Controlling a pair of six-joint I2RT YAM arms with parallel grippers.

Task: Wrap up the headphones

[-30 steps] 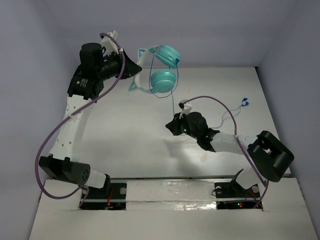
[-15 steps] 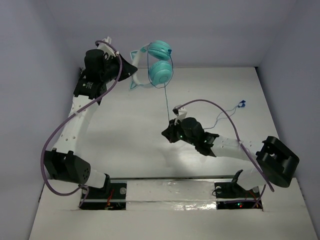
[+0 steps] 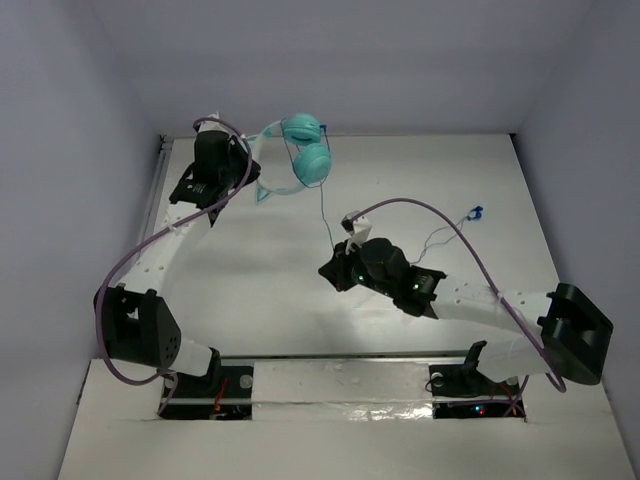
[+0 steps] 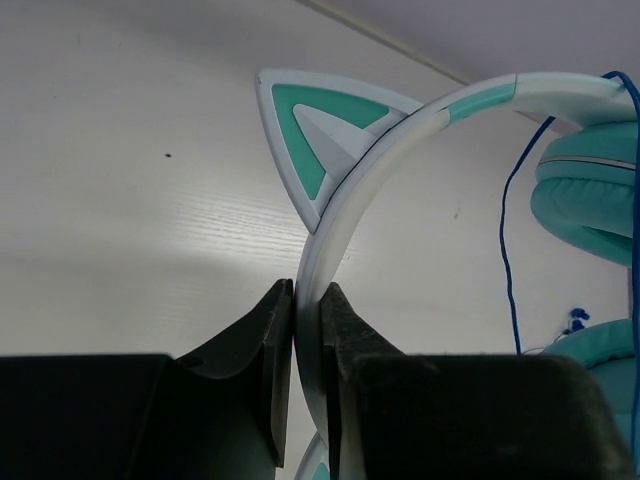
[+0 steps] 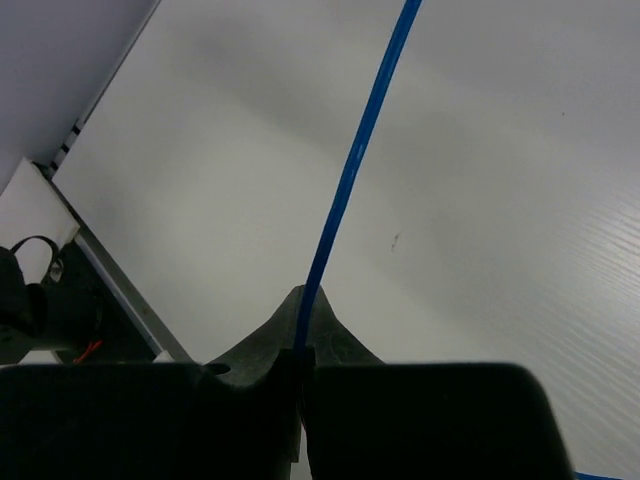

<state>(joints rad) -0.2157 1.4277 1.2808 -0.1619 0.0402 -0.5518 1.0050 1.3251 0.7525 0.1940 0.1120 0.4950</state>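
The left tool (image 4: 307, 300) was pressed together on the pale headband (image 4: 345, 215) of the headphones (image 3: 302, 148), its two dark fingers pinching the band edge-on just below one cat-ear point (image 4: 312, 130). In the top view the headphones hung left of centre over the tabletop (image 3: 250, 285), close to the back wall, with the left arm reaching out to them. Their two turquoise ear cups lay one behind the other, the far cup (image 3: 300, 127) nearer the wall and the near cup (image 3: 313, 164) just in front of it. Whether the near cup touched the tabletop could not be told.

A thin blue cord (image 3: 323, 205) ran in a nearly straight line from the ear cups toward the right tool (image 3: 331, 268), which hung over the middle of the tabletop. In the right wrist view the cord came down between the fingertips, which were pressed together and pinching it. In the left wrist view the same cord passed over the headband and dropped beside the ear cups.

Past the right tool, a slack length of cord lay on the tabletop toward the right side, ending in a small blue plug (image 3: 475, 212). A thick purple cable (image 3: 150, 245) looped along each arm.
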